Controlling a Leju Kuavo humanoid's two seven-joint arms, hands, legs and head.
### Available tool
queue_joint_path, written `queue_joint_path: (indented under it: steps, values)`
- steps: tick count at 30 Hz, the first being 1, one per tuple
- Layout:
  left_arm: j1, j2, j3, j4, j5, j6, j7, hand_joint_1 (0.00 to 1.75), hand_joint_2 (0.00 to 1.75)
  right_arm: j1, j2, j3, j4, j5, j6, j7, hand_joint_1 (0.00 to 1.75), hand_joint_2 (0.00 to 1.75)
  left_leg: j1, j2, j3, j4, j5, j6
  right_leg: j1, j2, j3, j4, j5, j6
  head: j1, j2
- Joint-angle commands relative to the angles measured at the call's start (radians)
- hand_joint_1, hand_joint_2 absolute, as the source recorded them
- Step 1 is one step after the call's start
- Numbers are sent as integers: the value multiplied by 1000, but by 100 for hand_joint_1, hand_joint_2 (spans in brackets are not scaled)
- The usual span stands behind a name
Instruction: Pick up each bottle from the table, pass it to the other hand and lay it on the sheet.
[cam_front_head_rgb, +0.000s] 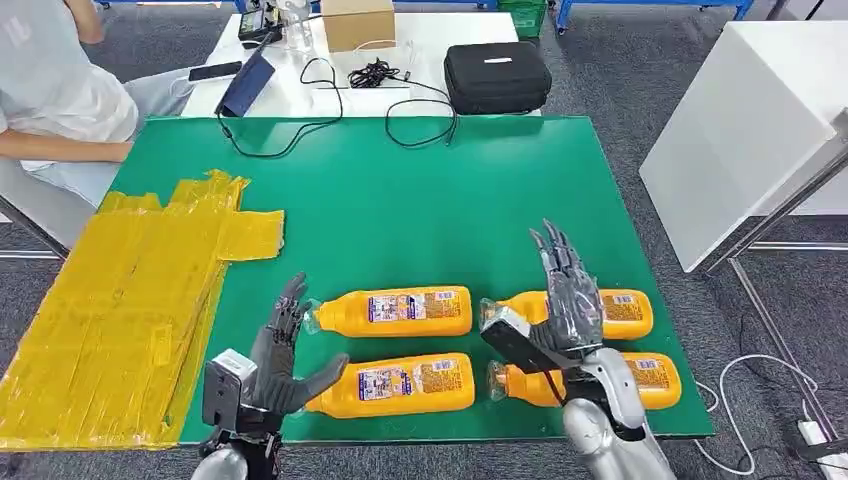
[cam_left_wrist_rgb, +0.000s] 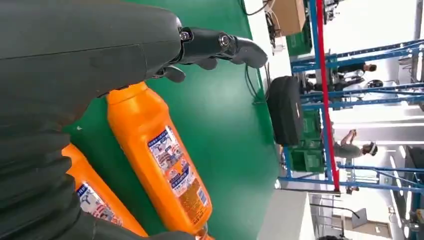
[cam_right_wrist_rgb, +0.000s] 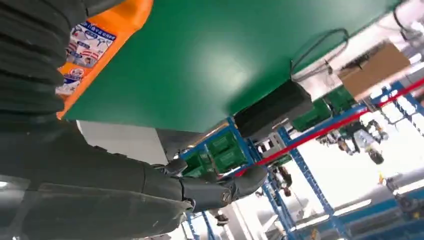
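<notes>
Several orange bottles lie on their sides on the green mat (cam_front_head_rgb: 400, 200) near its front edge. One bottle (cam_front_head_rgb: 400, 311) lies above another (cam_front_head_rgb: 400, 385) on the left; two more (cam_front_head_rgb: 610, 312) (cam_front_head_rgb: 640, 378) lie on the right. My left hand (cam_front_head_rgb: 283, 355) is open beside the left bottles' caps, its thumb by the front bottle. My right hand (cam_front_head_rgb: 560, 290) hovers open over the right pair, fingers straight. The yellow sheet (cam_front_head_rgb: 130, 300) covers the table's left side. The left wrist view shows a bottle (cam_left_wrist_rgb: 160, 165) under the hand (cam_left_wrist_rgb: 220, 47); the right wrist view shows a bottle (cam_right_wrist_rgb: 95, 40).
A black case (cam_front_head_rgb: 497, 76), cables (cam_front_head_rgb: 330, 100), a cardboard box (cam_front_head_rgb: 357, 22) and a phone (cam_front_head_rgb: 214, 71) sit on the white table behind the mat. A person (cam_front_head_rgb: 60, 90) sits at the far left. A white cabinet (cam_front_head_rgb: 750, 120) stands to the right.
</notes>
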Motion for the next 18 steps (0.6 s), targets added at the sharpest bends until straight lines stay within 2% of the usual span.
queue_joint_path:
  steps: [1,5,8,14,18]
  values:
    - [-87,29,150,-12,44,-1,-8,0,175,-176,-12,123,228,24,61,-16,0,175,1,4,3,0,-1,-1,1,3,2,-1,0,-1,0,0]
    - [-146,79,247,-58,33,-9,-15,0,175,-235,-10,144,262,35,68,-12,0,175,2,5,4,0,-1,-3,2,4,2,0,1,-3,0,0]
    - [-186,77,292,-79,12,-22,-1,0,175,-275,-9,150,312,34,88,-9,0,175,1,3,0,1,2,-2,1,2,0,1,1,-1,0,0]
    - [-198,60,281,-41,8,-26,6,0,175,-309,44,199,380,23,109,-44,0,175,1,2,3,-1,3,-3,1,2,2,0,1,-1,0,0]
    - [-197,60,281,-39,8,-27,6,0,175,-311,42,198,381,23,109,-44,0,175,1,1,3,0,3,-3,1,1,2,1,0,-1,0,0]
